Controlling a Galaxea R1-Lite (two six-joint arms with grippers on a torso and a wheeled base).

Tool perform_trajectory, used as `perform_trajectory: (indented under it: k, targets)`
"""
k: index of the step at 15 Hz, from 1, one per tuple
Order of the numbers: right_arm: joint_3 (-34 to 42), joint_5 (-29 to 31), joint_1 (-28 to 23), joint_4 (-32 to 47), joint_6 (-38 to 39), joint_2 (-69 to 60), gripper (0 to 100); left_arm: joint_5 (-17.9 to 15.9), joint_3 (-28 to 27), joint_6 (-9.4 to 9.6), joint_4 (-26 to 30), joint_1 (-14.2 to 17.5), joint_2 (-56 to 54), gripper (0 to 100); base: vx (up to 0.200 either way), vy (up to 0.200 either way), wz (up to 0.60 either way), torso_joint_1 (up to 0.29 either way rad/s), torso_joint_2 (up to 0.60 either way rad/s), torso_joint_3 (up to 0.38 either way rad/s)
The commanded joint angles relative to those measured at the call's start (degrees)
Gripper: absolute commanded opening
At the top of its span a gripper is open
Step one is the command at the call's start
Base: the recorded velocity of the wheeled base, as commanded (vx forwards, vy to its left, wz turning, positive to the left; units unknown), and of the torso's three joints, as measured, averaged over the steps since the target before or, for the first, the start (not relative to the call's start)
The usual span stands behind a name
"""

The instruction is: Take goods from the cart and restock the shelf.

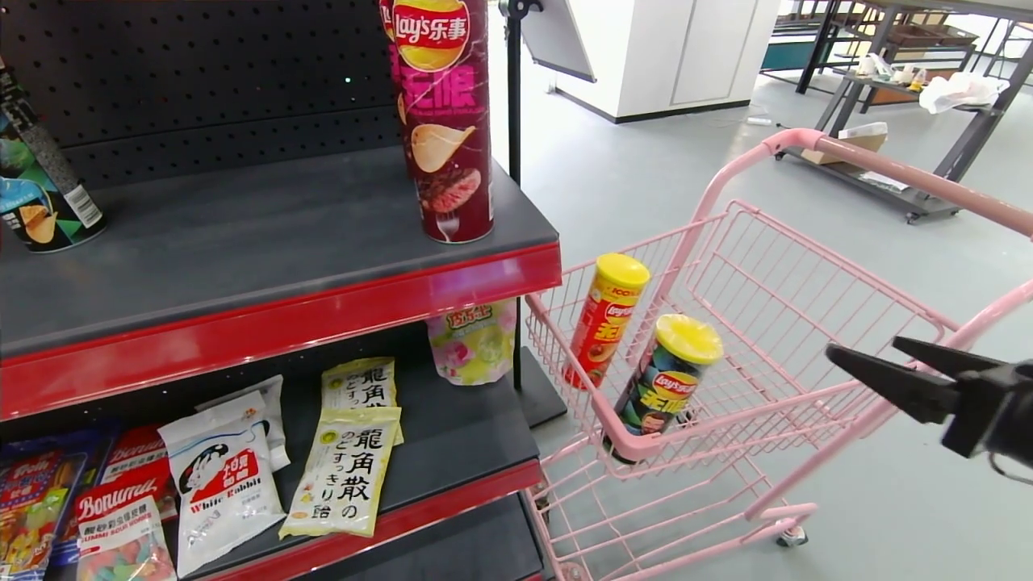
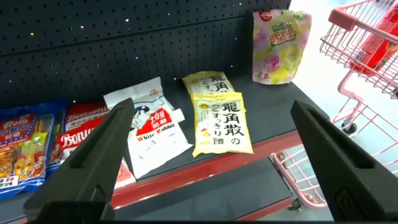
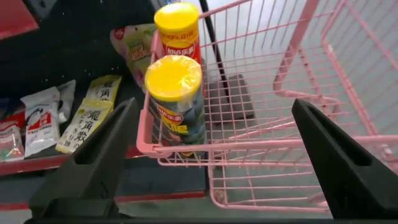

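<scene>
A pink cart [image 1: 807, 315] stands right of the shelf [image 1: 282, 298]. Two chip cans with yellow lids stand in its near-left corner: an orange can [image 1: 605, 319] and a dark can [image 1: 666, 375]. My right gripper [image 1: 863, 347] hangs open and empty over the cart's right side, its fingers pointing at the cans. In the right wrist view the dark can [image 3: 177, 99] stands ahead of the open right gripper [image 3: 214, 106], with the orange can [image 3: 177, 28] behind it. My left gripper [image 2: 211, 106] is open and empty, facing the lower shelf's snack bags [image 2: 217, 124]. A maroon chip can [image 1: 444, 121] stands on the upper shelf.
A second dark can [image 1: 36, 186] stands at the upper shelf's left end. Candy and snack bags [image 1: 222, 476] lie flat on the lower shelf, and a flowery pouch [image 1: 472, 343] stands at its right end. Open floor lies beyond the cart, with tables [image 1: 912, 97] far behind.
</scene>
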State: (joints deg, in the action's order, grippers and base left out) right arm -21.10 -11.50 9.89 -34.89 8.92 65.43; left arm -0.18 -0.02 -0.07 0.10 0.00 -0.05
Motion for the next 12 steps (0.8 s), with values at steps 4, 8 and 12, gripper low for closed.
perform_trajectory:
  k: [4, 8, 12]
  targets:
    - [1.59, -2.22, 6.81, -14.42, 0.39, 25.01, 100, 0.01, -0.06, 0.07, -0.01, 0.00, 0.05, 100, 0.000, 0.000, 0.00, 0.000, 0.00, 0.000]
    - [-2.01, -2.22, 7.43, -14.51, 0.31, 29.76, 100, 0.01, -0.06, 0.07, -0.01, 0.00, 0.05, 100, 0.000, 0.000, 0.00, 0.000, 0.00, 0.000]
    - [-6.14, -2.22, 7.34, -14.51, 0.22, 34.50, 100, 0.01, 0.02, 0.07, -0.01, 0.00, 0.05, 100, 0.000, 0.000, 0.00, 0.000, 0.00, 0.000]
